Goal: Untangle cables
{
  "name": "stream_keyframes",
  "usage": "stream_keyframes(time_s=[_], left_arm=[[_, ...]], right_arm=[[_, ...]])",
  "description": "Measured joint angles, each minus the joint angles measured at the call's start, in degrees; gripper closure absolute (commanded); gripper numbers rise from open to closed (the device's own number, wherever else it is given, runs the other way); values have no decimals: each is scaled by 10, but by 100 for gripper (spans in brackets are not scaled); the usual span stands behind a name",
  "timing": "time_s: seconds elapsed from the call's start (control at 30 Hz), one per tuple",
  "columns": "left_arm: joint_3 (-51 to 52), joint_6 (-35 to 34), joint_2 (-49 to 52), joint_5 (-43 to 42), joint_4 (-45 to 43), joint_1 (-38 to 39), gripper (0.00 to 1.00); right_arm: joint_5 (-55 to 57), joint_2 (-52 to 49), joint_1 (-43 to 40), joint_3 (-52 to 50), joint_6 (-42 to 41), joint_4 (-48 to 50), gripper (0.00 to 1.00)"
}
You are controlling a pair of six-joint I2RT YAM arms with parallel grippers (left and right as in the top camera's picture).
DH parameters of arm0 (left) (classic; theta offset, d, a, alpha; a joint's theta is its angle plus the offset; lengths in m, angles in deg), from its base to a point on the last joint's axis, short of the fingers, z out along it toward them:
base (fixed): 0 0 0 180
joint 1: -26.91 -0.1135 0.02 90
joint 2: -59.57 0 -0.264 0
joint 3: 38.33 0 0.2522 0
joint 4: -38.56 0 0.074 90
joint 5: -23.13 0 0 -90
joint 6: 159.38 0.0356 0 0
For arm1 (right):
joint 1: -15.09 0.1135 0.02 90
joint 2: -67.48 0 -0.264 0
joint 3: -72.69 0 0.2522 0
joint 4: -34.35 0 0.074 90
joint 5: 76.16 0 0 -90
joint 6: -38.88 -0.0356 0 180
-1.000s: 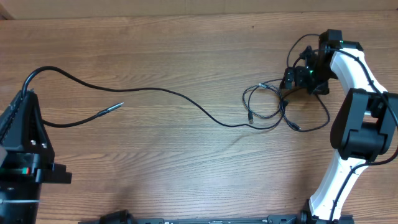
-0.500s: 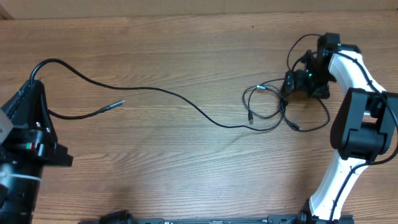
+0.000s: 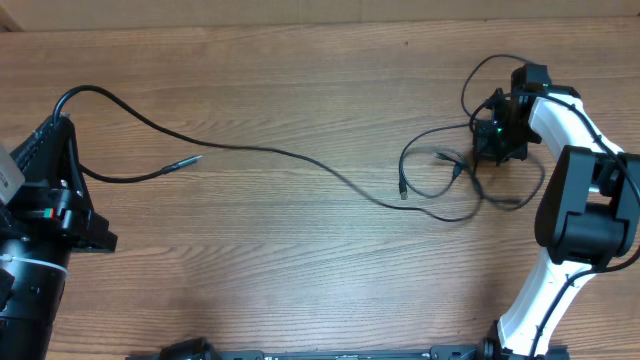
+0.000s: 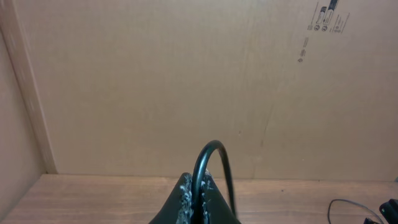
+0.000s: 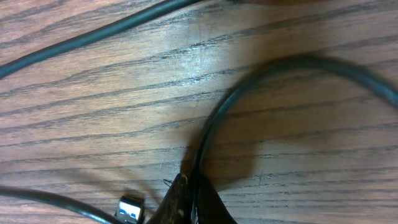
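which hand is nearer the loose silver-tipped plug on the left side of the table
Left. The left hand is left of the plug; the right hand is far to its right, at the cable loops.

Two arms [image 3: 575,200], one table [image 3: 300,80]. Black cables [image 3: 300,158]: one long one, and at least one more in the tangle, exact count unclear. At least four plug ends [image 3: 188,161] showing.
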State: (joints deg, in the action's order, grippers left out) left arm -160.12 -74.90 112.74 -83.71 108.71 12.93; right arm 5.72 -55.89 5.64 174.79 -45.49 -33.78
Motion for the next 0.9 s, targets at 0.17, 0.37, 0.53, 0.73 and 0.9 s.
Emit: stream_keyframes(time_s=[0.17, 0.37, 0.53, 0.73, 0.9], left_arm=[[0, 0, 0, 0, 0, 0, 96], [0, 0, 0, 0, 1, 0, 96], [0, 0, 0, 0, 3, 0, 96], [0, 0, 3, 0, 13, 0, 96], [0, 0, 12, 0, 27, 0, 96]], right_arm=[[0, 0, 0, 0, 0, 1, 96], [-18, -6, 1, 20, 20, -42, 96], [-26, -17, 1, 136, 35, -137, 96], [-33, -17, 1, 406, 52, -264, 96], [-36, -16, 1, 631, 58, -335, 96]])
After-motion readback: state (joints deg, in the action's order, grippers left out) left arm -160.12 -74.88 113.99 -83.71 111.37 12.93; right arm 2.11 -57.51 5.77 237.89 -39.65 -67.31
